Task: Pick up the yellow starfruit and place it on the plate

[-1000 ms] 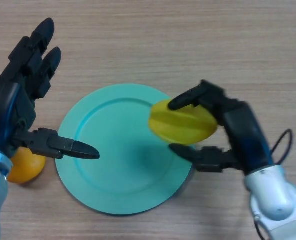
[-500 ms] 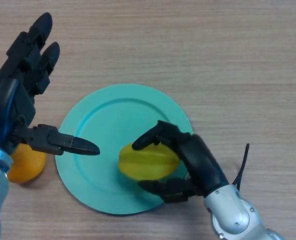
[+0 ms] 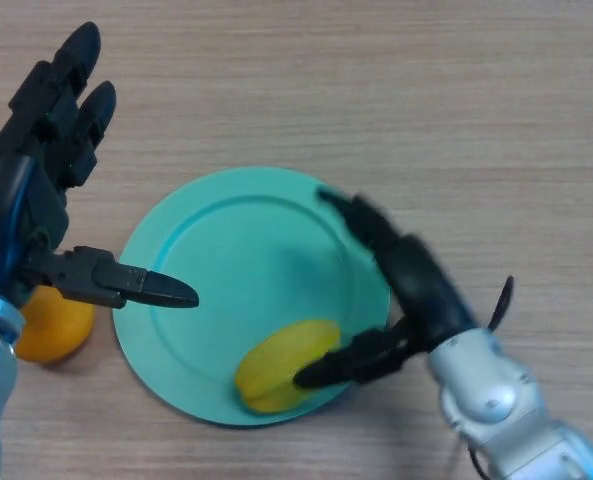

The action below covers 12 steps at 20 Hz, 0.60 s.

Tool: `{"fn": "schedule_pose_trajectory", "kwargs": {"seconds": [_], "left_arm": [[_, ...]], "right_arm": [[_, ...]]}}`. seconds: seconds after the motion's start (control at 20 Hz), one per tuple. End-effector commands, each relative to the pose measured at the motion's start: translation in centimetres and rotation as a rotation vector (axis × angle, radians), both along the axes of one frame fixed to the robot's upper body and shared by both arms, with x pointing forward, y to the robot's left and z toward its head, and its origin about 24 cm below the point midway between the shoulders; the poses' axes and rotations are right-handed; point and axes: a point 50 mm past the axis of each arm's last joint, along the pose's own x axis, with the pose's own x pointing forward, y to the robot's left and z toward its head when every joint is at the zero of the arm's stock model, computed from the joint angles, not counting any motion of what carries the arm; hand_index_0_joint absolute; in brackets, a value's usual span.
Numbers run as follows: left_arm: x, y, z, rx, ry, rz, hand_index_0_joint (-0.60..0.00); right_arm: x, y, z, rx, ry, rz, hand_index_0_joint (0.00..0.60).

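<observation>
Release step: starfruit [image 3: 281, 366] lies on the plate [image 3: 226, 240], at its near edge, with the right hand [image 3: 406, 290] spread open over it, thumb tip touching or just beside the fruit, fingers extended across the plate's right side. Placement looks done; next move should need only a clean lift of the right hand up and away without nudging the fruit off the rim. Left hand [image 3: 26, 210] open at plate's left, above an orange [image 3: 51, 325] on the tabletop [image 3: 456, 110].
</observation>
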Motion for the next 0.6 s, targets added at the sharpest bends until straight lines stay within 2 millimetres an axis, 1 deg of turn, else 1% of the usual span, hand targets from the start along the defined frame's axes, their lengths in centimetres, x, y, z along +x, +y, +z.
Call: {"fn": "schedule_pose_trajectory", "kwargs": {"seconds": [0.05,0.1,0.15,0.2,0.25,0.3,0.45,0.6], "left_arm": [[-1.2,0.9,3.7,0.044,-0.233,0.02,0.0],[-1.3,0.7,3.8,0.044,-0.236,0.018,0.0],[-1.3,0.7,3.8,0.045,-0.237,0.017,0.0],[-1.2,0.4,3.7,0.051,-0.239,0.013,0.0],[-1.2,0.3,3.7,0.054,-0.239,0.013,0.0],[-1.4,0.0,3.7,0.051,-0.239,0.004,0.0],[-1.7,-0.1,3.7,0.037,-0.242,0.002,0.0],[-1.7,-0.1,3.4,0.032,-0.227,0.001,0.0]], "right_arm": [[0.1,-1.7,4.8,0.105,-0.221,-0.015,0.0],[-0.4,-3.1,5.7,0.109,-0.238,-0.026,0.0],[-0.6,-3.5,6.0,0.122,-0.243,-0.029,0.0],[-1.4,-4.6,6.6,0.139,-0.244,-0.025,0.0],[-1.6,-5.0,6.8,0.15,-0.241,-0.024,0.0],[-2.4,-5.9,7.2,0.163,-0.242,-0.024,0.0],[-3.6,-7.0,7.7,0.191,-0.255,-0.029,0.0],[-4.8,-8.6,8.2,0.198,-0.289,-0.027,0.0]]}}
